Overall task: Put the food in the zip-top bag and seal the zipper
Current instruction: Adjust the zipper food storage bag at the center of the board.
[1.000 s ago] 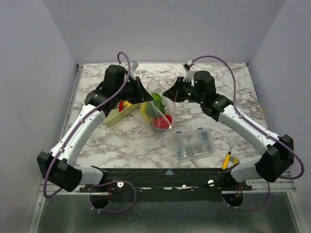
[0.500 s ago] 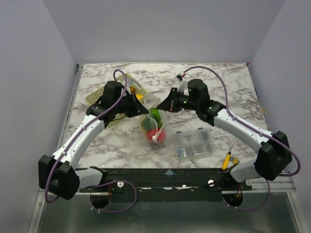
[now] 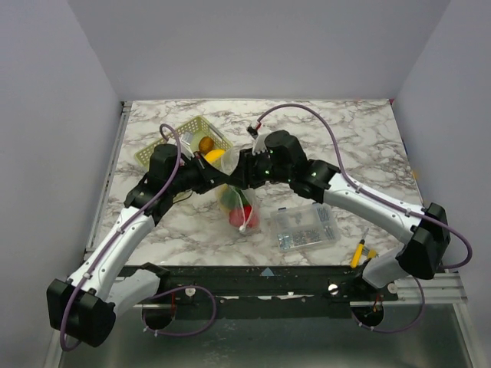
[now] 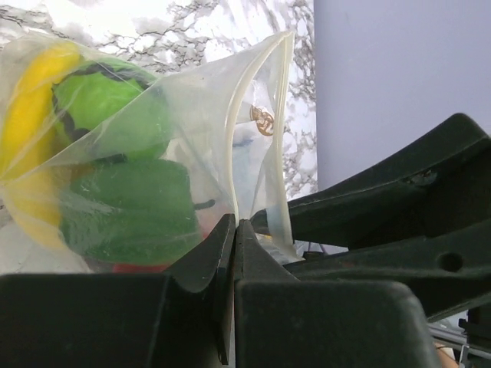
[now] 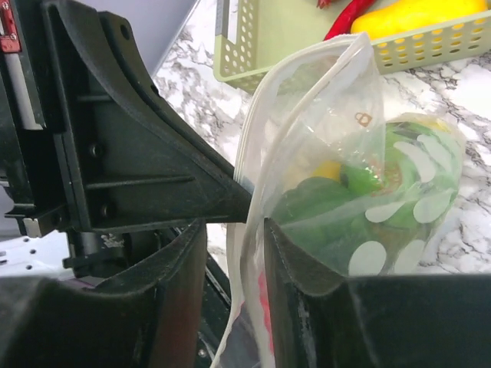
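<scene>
Bag first: the zip-top bag [image 3: 239,207] lies on the marble surface [image 3: 345,138] at the middle, its loaded belly toward my bases and its mouth edge lifted to where both my claws meet above it. Through the dotted film I see a green piece [image 4: 130,207] and a yellow piece [image 4: 31,100], with something red low down. My left claw [image 4: 236,230] is closed, pinching the mouth edge. The zipper [image 4: 232,153] shows there as a pale strip rising out of that pinch and away from the fingers. My right claw [image 5: 234,230] stands just beside the left one on the same edge. Its jaws are parted with a clear gap, and the film runs up through that gap, close against one finger. I judge it straddles the strip rather than clamps it. That is what the next move turns on. The strip's long axis leads away from both claws, so the left should act as the anchor while the right, once it closes, slides out along the strip to press it shut. How much of the strip is already mated I cannot tell. An orange piece [image 3: 205,144] and a yellow one [image 3: 215,155] sit in the lattice basket [image 3: 153,149] just behind my left arm, but the filling looks finished. The clear parts box [image 3: 305,226] is near the bag on its right, not touching it.
</scene>
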Controlling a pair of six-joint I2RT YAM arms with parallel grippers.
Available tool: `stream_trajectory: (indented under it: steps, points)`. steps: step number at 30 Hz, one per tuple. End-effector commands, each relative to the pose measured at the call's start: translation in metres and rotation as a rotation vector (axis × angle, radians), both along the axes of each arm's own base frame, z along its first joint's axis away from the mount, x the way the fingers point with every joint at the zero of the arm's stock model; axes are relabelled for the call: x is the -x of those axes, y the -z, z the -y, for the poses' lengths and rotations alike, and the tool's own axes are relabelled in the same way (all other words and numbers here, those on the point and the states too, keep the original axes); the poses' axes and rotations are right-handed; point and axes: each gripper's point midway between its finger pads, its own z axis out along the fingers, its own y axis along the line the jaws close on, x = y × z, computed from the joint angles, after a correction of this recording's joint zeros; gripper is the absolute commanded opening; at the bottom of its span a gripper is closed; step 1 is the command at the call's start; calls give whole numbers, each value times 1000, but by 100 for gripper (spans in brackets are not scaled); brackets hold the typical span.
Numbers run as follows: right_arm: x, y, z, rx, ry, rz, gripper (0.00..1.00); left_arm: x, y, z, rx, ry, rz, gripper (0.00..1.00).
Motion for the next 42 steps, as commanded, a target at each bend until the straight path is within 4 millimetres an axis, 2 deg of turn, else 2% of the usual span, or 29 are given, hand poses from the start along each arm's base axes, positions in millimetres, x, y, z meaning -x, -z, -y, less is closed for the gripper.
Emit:
stream_trajectory:
  steps: [1, 6, 9, 13, 17, 22, 24, 26, 29, 30, 31, 32, 36, 37, 39, 42]
  points:
    - [-2, 5, 16, 166, 75, 89, 43, -4, -16, -7, 55, -88, 49, 0]
    - [13, 8, 20, 260, 79, 163, 63, -3, -16, -10, 74, -117, 38, 0]
    - [27, 12, 16, 329, 83, 224, 69, -4, -17, -11, 76, -130, 33, 0]
    - [31, 16, 17, 441, 138, 348, 70, -3, -14, -11, 79, -140, 5, 0]
    - [23, 14, 25, 553, 228, 467, 69, -4, -13, -14, 75, -169, -23, 0]
    - [22, 14, 19, 579, 230, 485, 69, -4, -17, -16, 77, -183, -15, 0]
    - [22, 16, 17, 567, 236, 477, 65, -4, -19, -13, 78, -157, -4, 0]
    - [21, 14, 15, 541, 257, 462, 56, -4, -20, -8, 63, -115, 9, 0]
    - [23, 13, 7, 472, 281, 419, 36, -1, -27, 2, 52, -14, 56, 0]
    - [23, 12, 6, 444, 310, 398, 25, -1, -30, 5, 51, 15, 85, 0]
    - [21, 11, 7, 424, 344, 382, 18, 0, -33, 7, 51, 42, 112, 3]
    - [20, 10, 8, 395, 383, 356, 13, 1, -35, 6, 41, 54, 136, 14]
    - [15, 9, 15, 315, 503, 284, 3, 6, -51, 3, -3, 100, 302, 57]
    - [13, 10, 17, 296, 520, 259, 1, 9, -57, 1, -27, 124, 375, 64]
    - [9, 9, 19, 256, 546, 212, 1, 16, -63, -4, -83, 163, 502, 69]
    - [3, 10, 24, 209, 599, 170, 1, 30, -56, -14, -170, 205, 637, 75]
